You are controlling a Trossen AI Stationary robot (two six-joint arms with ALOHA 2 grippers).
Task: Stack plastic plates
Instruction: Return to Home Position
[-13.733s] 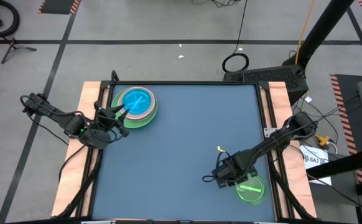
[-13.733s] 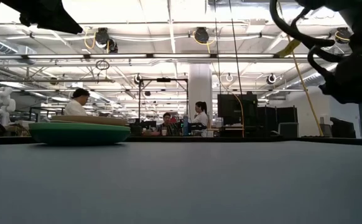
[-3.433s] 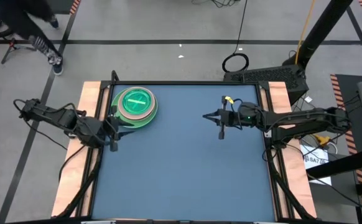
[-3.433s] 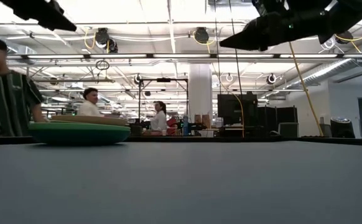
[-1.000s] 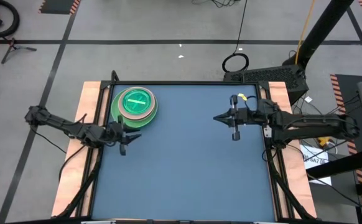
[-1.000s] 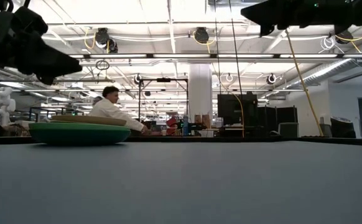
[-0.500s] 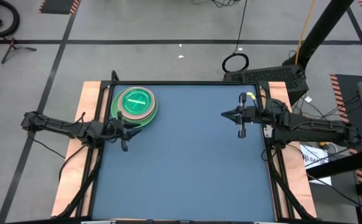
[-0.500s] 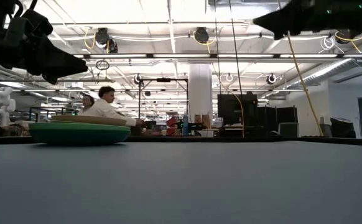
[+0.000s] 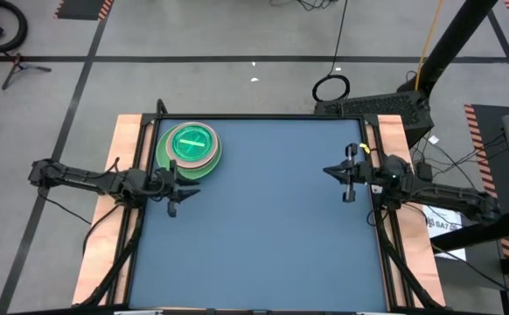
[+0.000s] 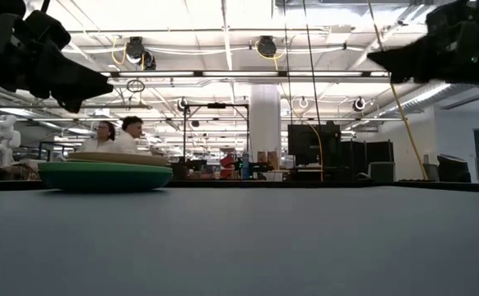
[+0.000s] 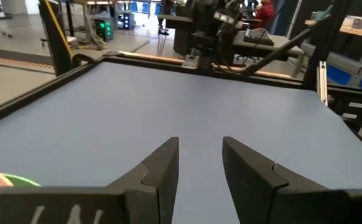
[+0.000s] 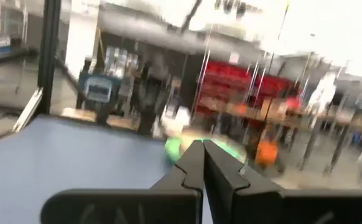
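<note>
We find all the plates gathered into one pile at the far left corner of the table. A wide dark green one lies at the bottom, a paler rim shows above it, and a small bright green one sits on top. From table height the pile looks low and level, with a broad base under narrower tops, so we judge it will sit steady with nothing holding it. No loose plate shows anywhere else on the blue surface, so we take the stacking as done and the present step as parking the arms. That explains where they hang. The left gripper is just beside the pile on its near side, just inside the table's left edge, carrying nothing, with a clear gap between its fingers in its own wrist view. The right gripper is by the opposite edge, well apart from the pile, its fingers pressed together on nothing. Both hang clear above the table, touching nothing (the people far off in the room behind have no part in this). Our one caution is the left arm: it is so near the pile that a swing toward the corner could nudge the top plates askew.
</note>
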